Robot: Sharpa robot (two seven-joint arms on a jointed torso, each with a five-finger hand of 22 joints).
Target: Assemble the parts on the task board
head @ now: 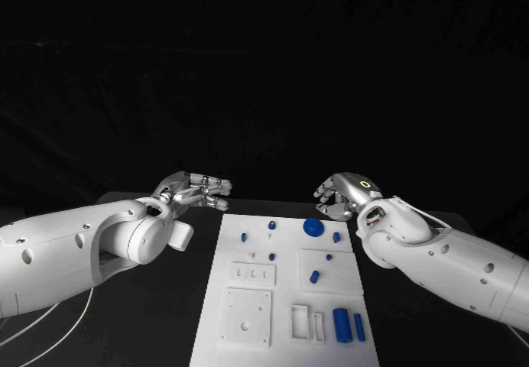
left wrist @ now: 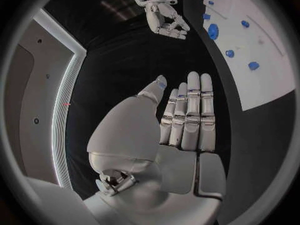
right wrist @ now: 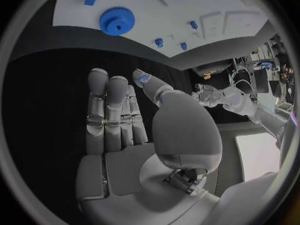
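With each robot hand, left (head: 196,192) and right (head: 344,195), wide and empty beyond the task board's (head: 248,317) far edge, a careless descent could scatter the loose gear (head: 313,226) near that edge

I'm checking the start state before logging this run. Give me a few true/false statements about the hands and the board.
1. The left hand holds a blue part. False: it holds nothing, its fingers extended.
2. The right hand holds nothing. True.
3. The blue gear lies on the task board. True.
4. Both hands rest on the task board. False: they are over the black table, off the board's far corners.
5. Two blue cylinders lie side by side at the board's near end. True.
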